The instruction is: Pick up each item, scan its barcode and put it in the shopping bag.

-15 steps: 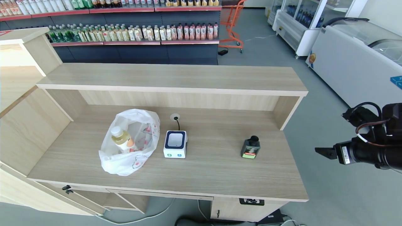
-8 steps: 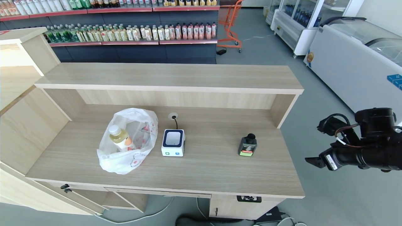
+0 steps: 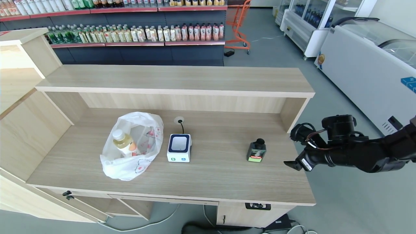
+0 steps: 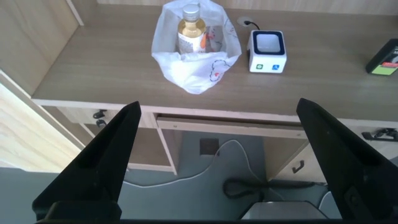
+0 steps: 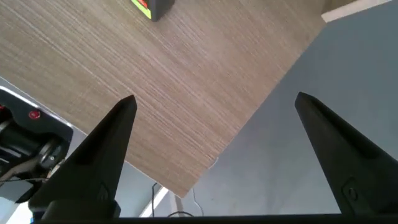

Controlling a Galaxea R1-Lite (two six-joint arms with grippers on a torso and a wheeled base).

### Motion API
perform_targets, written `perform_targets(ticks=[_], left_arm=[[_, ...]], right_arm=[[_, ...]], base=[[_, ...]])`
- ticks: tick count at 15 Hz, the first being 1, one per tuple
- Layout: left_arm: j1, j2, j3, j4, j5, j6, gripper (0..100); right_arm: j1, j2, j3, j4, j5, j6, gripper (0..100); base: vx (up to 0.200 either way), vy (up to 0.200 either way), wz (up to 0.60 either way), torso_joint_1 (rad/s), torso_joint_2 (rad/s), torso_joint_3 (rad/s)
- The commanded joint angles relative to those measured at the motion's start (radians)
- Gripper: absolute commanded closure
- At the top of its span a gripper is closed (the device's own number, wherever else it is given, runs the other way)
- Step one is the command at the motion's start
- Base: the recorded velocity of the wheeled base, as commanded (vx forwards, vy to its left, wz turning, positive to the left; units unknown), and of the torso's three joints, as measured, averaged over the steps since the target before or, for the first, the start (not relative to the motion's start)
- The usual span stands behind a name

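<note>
A small dark bottle (image 3: 256,151) with a black cap and a green-and-red label stands on the right part of the wooden counter (image 3: 221,175); it also appears in the wrist views as the dark bottle (image 4: 385,57) and the dark bottle (image 5: 152,6). The white scanner (image 3: 179,148) (image 4: 268,51) sits mid-counter. Left of it, the white shopping bag (image 3: 131,146) (image 4: 198,46) holds a bottle of yellow drink (image 3: 123,142). My right gripper (image 3: 292,165) (image 5: 214,98) hovers open over the counter's right edge, apart from the dark bottle. My left gripper (image 4: 219,104) is open, out in front of the counter's front edge.
A raised shelf (image 3: 175,81) runs along the counter's back, with side panels at both ends. A cable port (image 3: 179,120) sits behind the scanner. Freezers (image 3: 367,61) stand on the floor to the right, drink shelves (image 3: 136,32) behind.
My right arm has swung left, from out over the floor to the counter's right edge. The head camera shifted slightly at first. The things on the counter have not moved.
</note>
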Motion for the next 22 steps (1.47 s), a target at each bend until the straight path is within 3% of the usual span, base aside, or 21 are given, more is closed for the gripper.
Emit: perform_targets(ticks=[1,9,22], left_arm=[[0.0,0.0,0.0,0.001,0.0,0.001,0],[0.0,0.0,0.0,0.001,0.0,0.001,0],[0.0,0.0,0.0,0.0,0.0,0.0,0]], right_arm=[[0.063,0.108,-0.081,-0.002,0.037,-0.015,0],[0.147,0.258,-0.246,-0.004,-0.015,-0.019,0],[0.16,0.407,-0.426,-0.002,-0.015,-0.025,0]], base=[[0.0,0.0,0.0,0.0,0.0,0.0],[0.0,0.0,0.0,0.0,0.0,0.0],[0.0,0.0,0.0,0.0,0.0,0.0]])
